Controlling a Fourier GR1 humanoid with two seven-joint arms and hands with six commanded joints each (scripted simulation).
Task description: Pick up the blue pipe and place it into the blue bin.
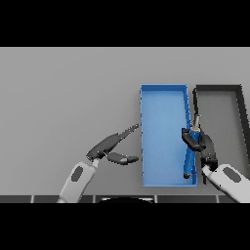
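Observation:
The blue pipe (190, 157) with a grey tip stands nearly lengthwise over the right side of the blue bin (161, 132). Its lower end reaches down near the bin's front right corner. My right hand (202, 144) has its fingers curled round the pipe's upper half, just inside the bin's right wall. Left of the bin, my left hand (110, 145) hovers over the table with straight fingers pointing toward the bin and the thumb spread; it holds nothing.
A black bin (240, 105) with a grey floor stands right beside the blue one, at the right edge of the view. The grey table (63, 97) stretches to the left and back.

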